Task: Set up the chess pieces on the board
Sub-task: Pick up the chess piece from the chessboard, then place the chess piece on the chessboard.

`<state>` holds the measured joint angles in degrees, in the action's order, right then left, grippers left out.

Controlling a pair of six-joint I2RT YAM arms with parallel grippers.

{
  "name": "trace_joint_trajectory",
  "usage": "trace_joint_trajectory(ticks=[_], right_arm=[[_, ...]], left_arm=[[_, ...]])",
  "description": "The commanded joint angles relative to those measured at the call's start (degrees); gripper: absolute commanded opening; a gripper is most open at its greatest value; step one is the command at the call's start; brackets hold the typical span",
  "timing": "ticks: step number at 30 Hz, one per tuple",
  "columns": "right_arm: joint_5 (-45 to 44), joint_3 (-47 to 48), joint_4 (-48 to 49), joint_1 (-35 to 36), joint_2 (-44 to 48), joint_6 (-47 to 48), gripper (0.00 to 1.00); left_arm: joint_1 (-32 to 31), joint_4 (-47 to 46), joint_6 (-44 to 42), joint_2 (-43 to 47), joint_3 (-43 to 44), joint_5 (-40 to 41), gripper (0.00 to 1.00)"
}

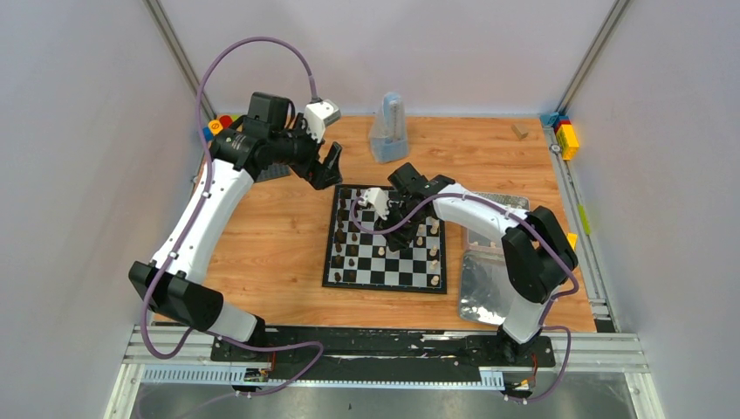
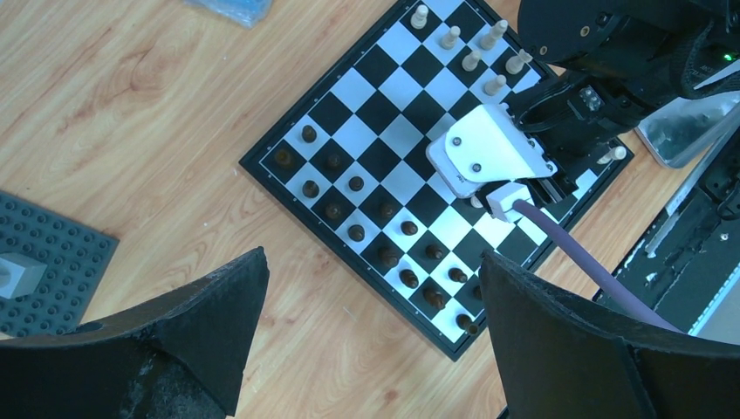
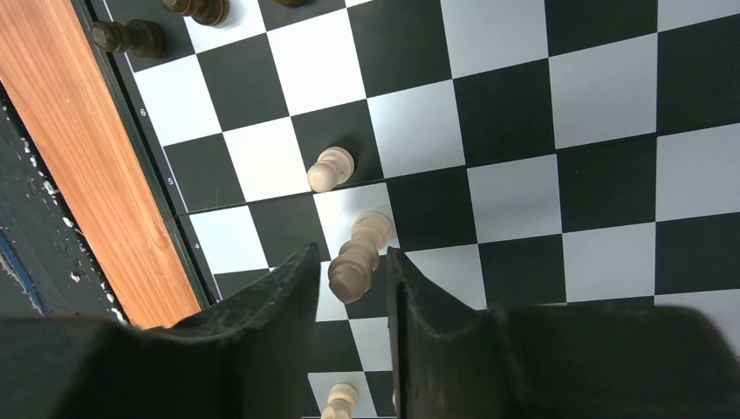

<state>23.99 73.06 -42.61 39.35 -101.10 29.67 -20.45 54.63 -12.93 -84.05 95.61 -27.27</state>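
Observation:
The black-and-white board [image 1: 384,281] lies mid-table. Dark pieces [image 1: 342,246] stand in its two left columns and cream pieces [image 1: 433,251] along its right side. My right gripper [image 1: 394,234] hangs low over the board. In the right wrist view its jaws [image 3: 352,255] stand narrowly apart on either side of the head of a cream piece [image 3: 371,229], with thin gaps showing on both sides. A cream pawn [image 3: 330,169] stands just beyond it. My left gripper [image 1: 330,166] is open and empty above the table by the board's far left corner; the left wrist view shows the board [image 2: 262,175] below its wide jaws.
A dark grey studded baseplate [image 2: 44,262] lies left of the board. Silver metal trays [image 1: 489,284] lie to its right. A clear plastic container [image 1: 388,131] stands at the back. Colourful blocks [image 1: 565,135] sit at the back right corner, and more [image 1: 218,124] at the back left.

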Motion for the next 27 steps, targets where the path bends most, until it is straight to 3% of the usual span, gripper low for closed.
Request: trace_joint_trajectory(ticks=[1, 7, 10, 27], right_arm=[[-0.4, 2.6, 0.1, 0.5, -0.8, -0.2, 0.31], [-1.8, 3.4, -0.8, 0.4, 0.2, -0.5, 0.08], [-3.1, 3.8, -2.1, 0.1, 2.0, -0.3, 0.02], [-3.2, -0.2, -7.8, -12.6, 15.3, -0.1, 0.0]], left_arm=[[0.1, -0.8, 0.6, 2.4, -0.3, 0.2, 0.98], [0.1, -0.8, 0.4, 2.7, -0.6, 0.4, 0.98], [0.1, -0.8, 0.5, 2.8, -0.3, 0.5, 0.98], [0.1, -1.4, 0.5, 4.1, -1.4, -0.4, 0.99]])
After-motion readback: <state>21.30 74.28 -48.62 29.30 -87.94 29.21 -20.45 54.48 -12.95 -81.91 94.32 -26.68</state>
